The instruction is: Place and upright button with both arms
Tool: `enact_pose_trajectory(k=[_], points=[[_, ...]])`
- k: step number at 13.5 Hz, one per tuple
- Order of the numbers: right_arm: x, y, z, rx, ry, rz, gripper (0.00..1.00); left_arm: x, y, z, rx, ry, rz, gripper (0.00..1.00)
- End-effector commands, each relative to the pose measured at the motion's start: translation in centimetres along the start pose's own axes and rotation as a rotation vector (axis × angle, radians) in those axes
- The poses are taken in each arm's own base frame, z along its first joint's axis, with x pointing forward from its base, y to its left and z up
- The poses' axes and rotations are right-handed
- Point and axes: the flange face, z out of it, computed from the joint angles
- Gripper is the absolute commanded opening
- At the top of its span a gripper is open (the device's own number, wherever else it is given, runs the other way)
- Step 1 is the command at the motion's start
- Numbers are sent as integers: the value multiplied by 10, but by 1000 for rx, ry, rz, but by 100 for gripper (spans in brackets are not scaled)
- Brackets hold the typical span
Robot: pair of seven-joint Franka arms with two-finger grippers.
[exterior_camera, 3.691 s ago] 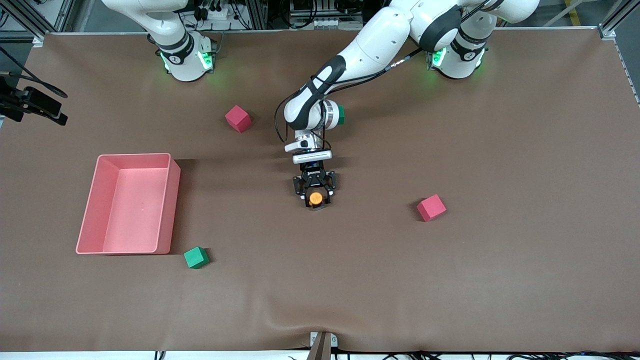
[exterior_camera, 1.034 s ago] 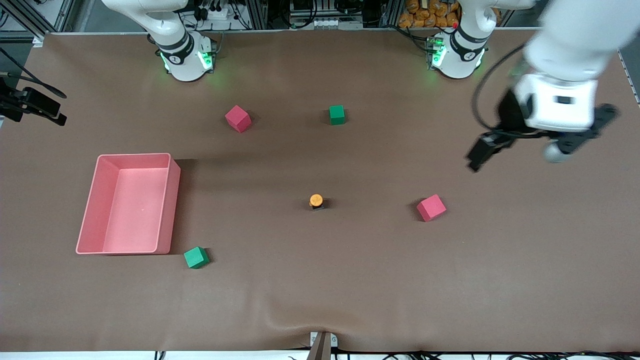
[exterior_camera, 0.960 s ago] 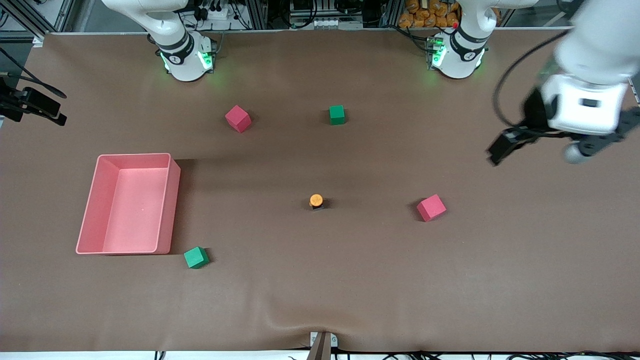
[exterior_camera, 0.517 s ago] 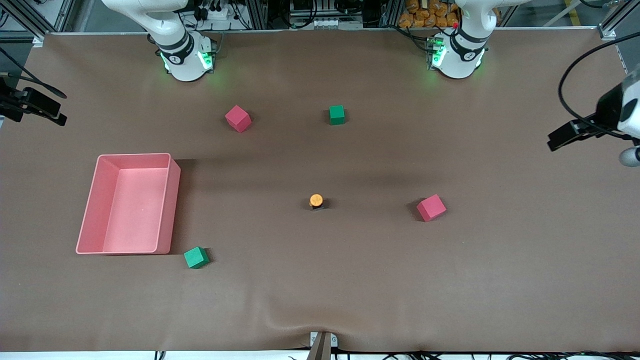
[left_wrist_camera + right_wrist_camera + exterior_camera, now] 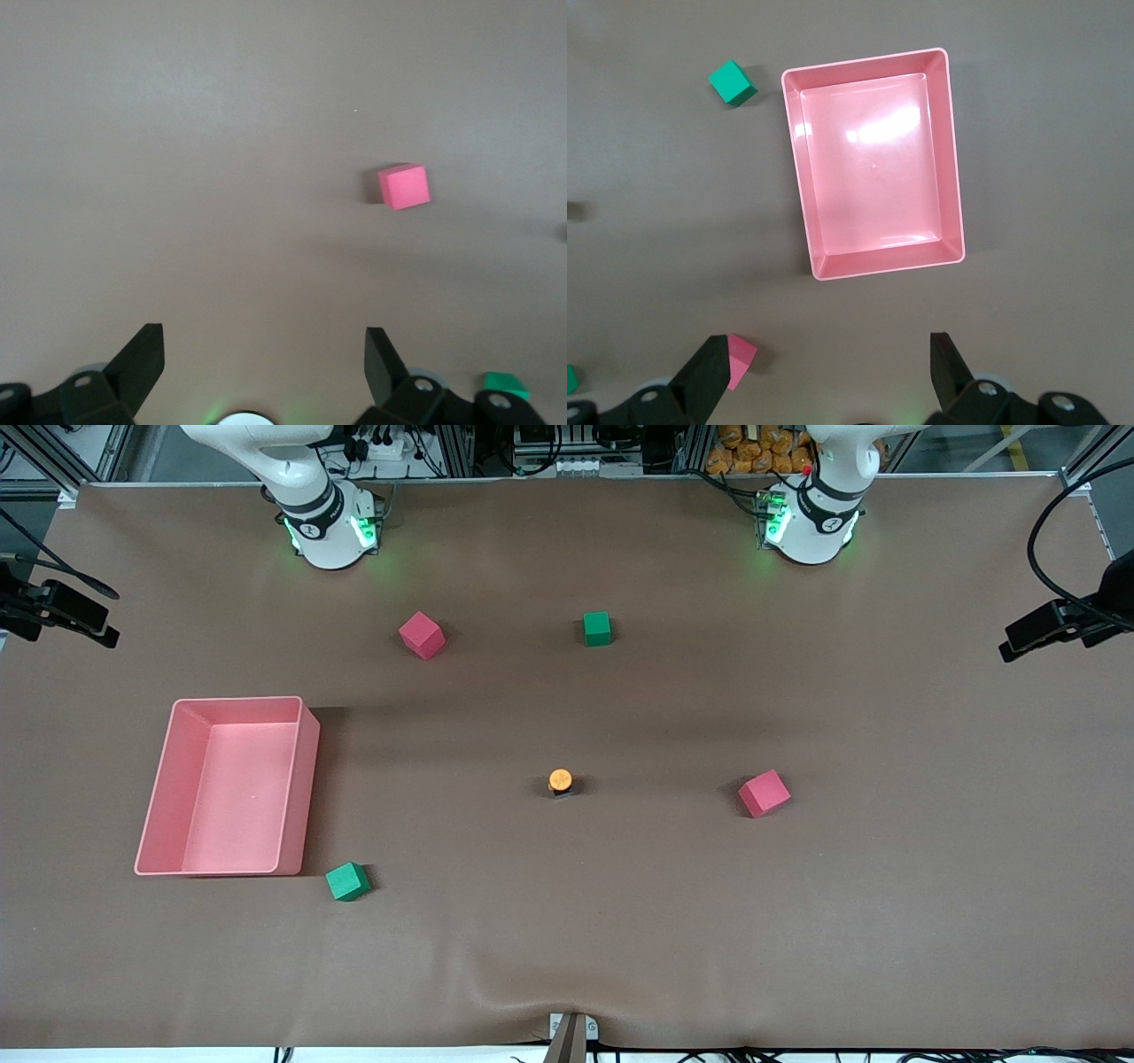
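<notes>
The button [image 5: 560, 781] stands on the brown bench [image 5: 620, 921] near its middle, orange cap up and black body beneath, so it looks already upright, with nothing touching it. Neither pincer is near it. The left pincer [image 5: 264, 365] is spread wide and empty, high over the bench at the left arm's end, above a red foam cube [image 5: 405, 186]; the button lies well off toward the bench's middle from it. The right pincer [image 5: 826, 372], also spread and empty, hangs over the pink tray [image 5: 950, 159], comparably distant. The right arm waits, the left is still moving, and little seems left to do.
</notes>
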Motion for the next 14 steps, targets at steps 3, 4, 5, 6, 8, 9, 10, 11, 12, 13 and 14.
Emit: enact_pose_trajectory(k=[3, 4, 5, 6, 8, 9, 10, 11, 12, 13, 14], points=[[-1, -2, -3, -4, 3, -12, 100, -24, 20, 6, -7, 16, -87, 100], [-1, -2, -4, -4, 5, -13, 100, -25, 20, 5, -5, 19, -86, 100], [-1, -2, -3, -4, 3, -12, 100, -27, 19, 3, -1, 24, -73, 100], [-1, -3, -3, -4, 3, -15, 100, -28, 16, 3, 2, 25, -70, 100], [-1, -3, -4, -4, 5, -15, 100, -30, 5, 3, 8, 25, -58, 100], [-1, -3, -3, -4, 3, -15, 100, -32, -3, -1, 6, 33, -39, 100], [-1, -4, -4, -4, 5, -16, 100, -32, -11, -3, 5, 36, -11, 100], [-1, -3, -4, -4, 5, -13, 100, -35, -11, -5, 4, 40, -5, 100], [-1, -4, -4, -4, 5, -16, 100, -39, -11, -2, 7, 34, -4, 100], [-1, -3, -4, -4, 6, -13, 100, -41, -11, -2, 7, 46, 2, 100], [-1, -3, -3, -4, 3, -13, 100, -42, -11, -2, 8, 47, 25, 100]])
